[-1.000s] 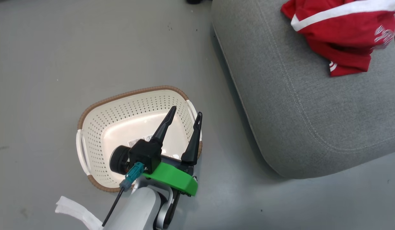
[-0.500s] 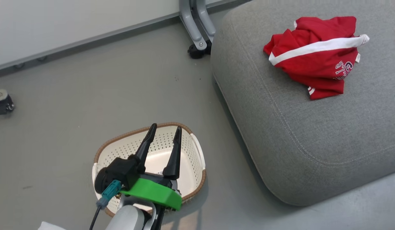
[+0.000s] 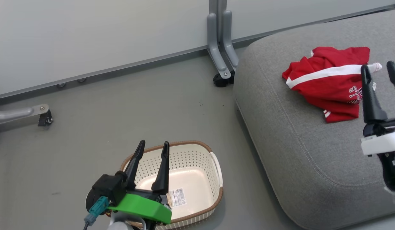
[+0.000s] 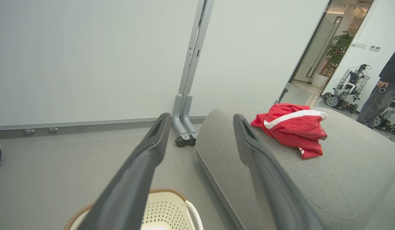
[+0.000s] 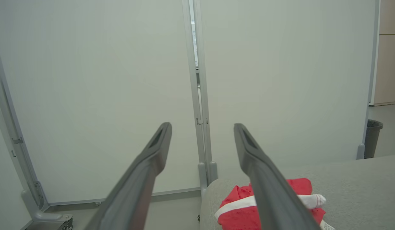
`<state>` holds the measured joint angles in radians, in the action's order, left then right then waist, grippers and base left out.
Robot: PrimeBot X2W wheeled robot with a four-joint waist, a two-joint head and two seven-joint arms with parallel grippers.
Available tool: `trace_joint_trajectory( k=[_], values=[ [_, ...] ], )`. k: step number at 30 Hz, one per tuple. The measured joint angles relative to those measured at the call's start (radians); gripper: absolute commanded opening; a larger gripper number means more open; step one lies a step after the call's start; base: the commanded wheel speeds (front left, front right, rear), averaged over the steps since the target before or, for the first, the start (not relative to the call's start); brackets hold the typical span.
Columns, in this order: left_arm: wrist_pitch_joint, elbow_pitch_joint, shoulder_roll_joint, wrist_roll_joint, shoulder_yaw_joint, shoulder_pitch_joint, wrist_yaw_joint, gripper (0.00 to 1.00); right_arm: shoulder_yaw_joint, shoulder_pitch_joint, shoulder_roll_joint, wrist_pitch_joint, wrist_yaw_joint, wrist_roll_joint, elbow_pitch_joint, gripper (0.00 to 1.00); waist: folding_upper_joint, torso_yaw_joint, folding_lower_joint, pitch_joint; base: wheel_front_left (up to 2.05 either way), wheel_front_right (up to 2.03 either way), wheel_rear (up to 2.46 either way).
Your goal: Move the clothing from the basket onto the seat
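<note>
The red clothing (image 3: 327, 83) with a white stripe lies crumpled on the grey seat (image 3: 299, 140) at the right; the left wrist view has the clothing (image 4: 291, 127) on the seat (image 4: 328, 179), the right wrist view the clothing (image 5: 239, 207) low down. The cream basket (image 3: 187, 179) with a brown rim stands on the floor left of the seat, holding just a label sticker. My left gripper (image 3: 153, 148) hovers over the basket's near left side, open and holding nothing. My right gripper (image 3: 378, 68) is over the seat just right of the clothing, open and holding nothing.
Pale partition panels on grey wheeled feet (image 3: 221, 68) stand behind the floor area, with another caster foot (image 3: 43, 118) at the left. In the left wrist view a person (image 4: 381, 92) and another robot (image 4: 347, 86) stand far off at the right. A dark bin (image 5: 371, 137) stands by the panel.
The head camera has tilted up, bringing the wall panels into view. My right gripper has come into view beside the clothing. The clothing stays on the seat.
</note>
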<state>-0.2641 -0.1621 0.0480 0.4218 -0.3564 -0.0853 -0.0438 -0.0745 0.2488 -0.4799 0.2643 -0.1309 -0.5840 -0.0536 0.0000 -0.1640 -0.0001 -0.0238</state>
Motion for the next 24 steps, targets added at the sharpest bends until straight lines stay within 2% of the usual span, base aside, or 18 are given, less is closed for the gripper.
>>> trace_joint_trajectory(
  k=[12,17,24],
  values=[
    [0.000,-0.018,0.000,-0.003,0.077,0.079,-0.009,1.00,-0.005,-0.189,0.178,0.000,0.000,0.062,0.040,1.00,0.0000,0.109,0.0000,0.053,0.00,0.00,0.00],
    [0.000,-0.046,0.000,-0.015,0.110,0.112,-0.018,1.00,-0.045,-0.263,0.216,0.000,0.000,0.110,0.013,1.00,0.0000,0.161,0.0000,0.074,0.00,0.00,0.00],
    [0.000,-0.069,0.001,-0.041,0.163,0.149,-0.022,1.00,-0.044,-0.299,0.277,0.000,0.000,0.157,-0.009,1.00,0.0000,0.220,0.0000,0.102,0.00,0.00,0.00]
  ],
)
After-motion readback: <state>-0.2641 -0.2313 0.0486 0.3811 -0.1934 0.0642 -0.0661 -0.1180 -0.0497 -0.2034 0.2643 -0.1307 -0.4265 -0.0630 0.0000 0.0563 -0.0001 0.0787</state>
